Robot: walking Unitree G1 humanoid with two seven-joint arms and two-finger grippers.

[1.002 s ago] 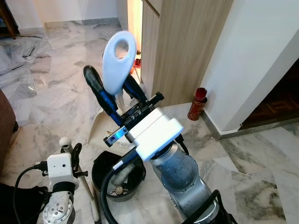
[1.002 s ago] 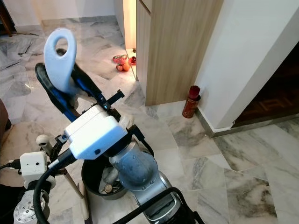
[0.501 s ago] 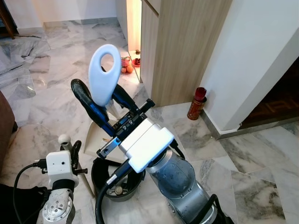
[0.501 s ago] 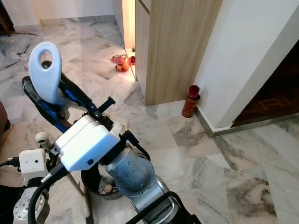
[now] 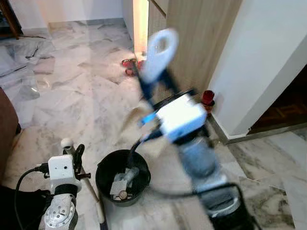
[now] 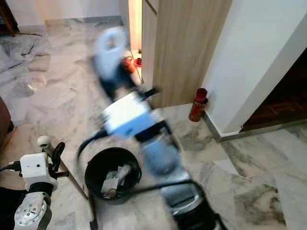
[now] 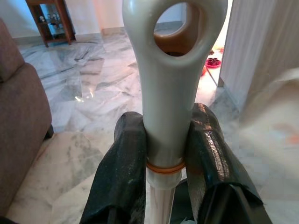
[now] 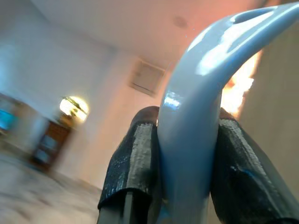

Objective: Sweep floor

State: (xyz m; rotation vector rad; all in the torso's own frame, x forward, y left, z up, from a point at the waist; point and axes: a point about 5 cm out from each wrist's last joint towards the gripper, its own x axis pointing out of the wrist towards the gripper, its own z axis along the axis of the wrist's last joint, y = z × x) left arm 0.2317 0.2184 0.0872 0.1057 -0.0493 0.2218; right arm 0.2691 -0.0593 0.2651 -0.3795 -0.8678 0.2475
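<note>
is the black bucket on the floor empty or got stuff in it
Not empty: the black bucket stands upright on the marble floor with pale debris in its bottom.

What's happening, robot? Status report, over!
Left gripper shut on grey handle. Right gripper shut on blue handle, raised, blurred. Black bin on floor ahead, bits inside. Red can by wall, over.

Pale blue plastic dustpan handle w/ loop end (image 5: pixel 160 50), raised, motion-blurred, clamped between black fingers (image 8: pixel 135 163). Grey-white broom handle w/ oval hole (image 7: pixel 174 70), upright, pinched between black fingers (image 7: pixel 122 172). Black round bin (image 5: pixel 123 178) sits on marble floor (image 5: pixel 72 100), debris inside.
</note>
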